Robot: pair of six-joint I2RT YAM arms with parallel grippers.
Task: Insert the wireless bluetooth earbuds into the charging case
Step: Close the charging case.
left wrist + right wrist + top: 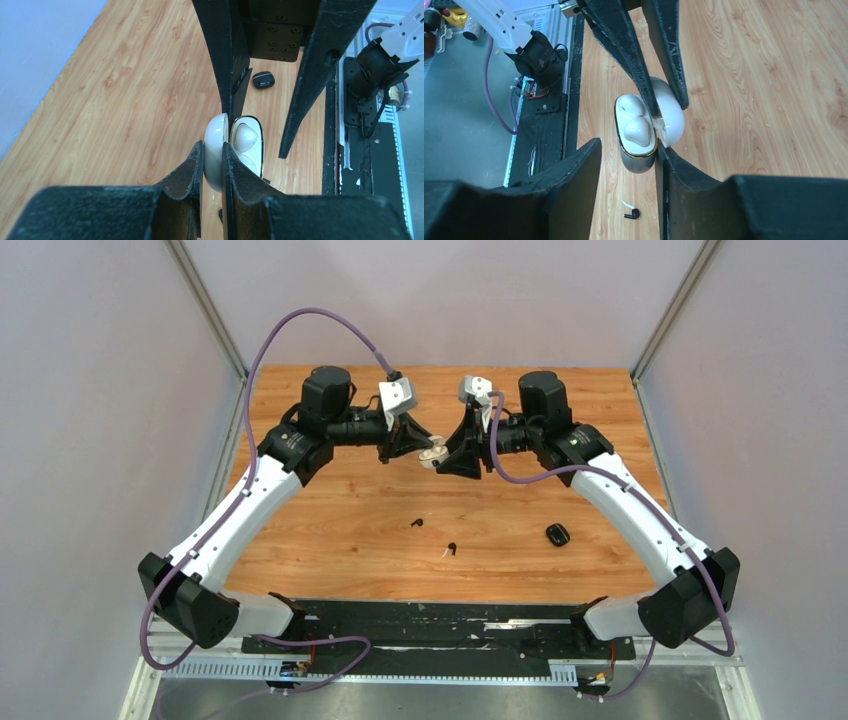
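Observation:
A white charging case [433,455] hangs above the table's far middle, lid swung open. My left gripper [212,150] is shut on the white lid [215,145]. Two white earbuds [636,131] sit in the case's body [638,160], which has a gold rim. My right gripper [629,157] straddles that body with its jaws open: one finger [679,170] touches the hinge side, the other [574,175] stands apart. Two black earbuds [416,523] [452,548] lie on the wood below; one of them shows in the right wrist view [633,214].
A closed black case [557,534] lies right of the middle, also seen in the left wrist view [263,80]. A black rail [440,625] with the arm bases runs along the near edge. Grey walls stand close on both sides.

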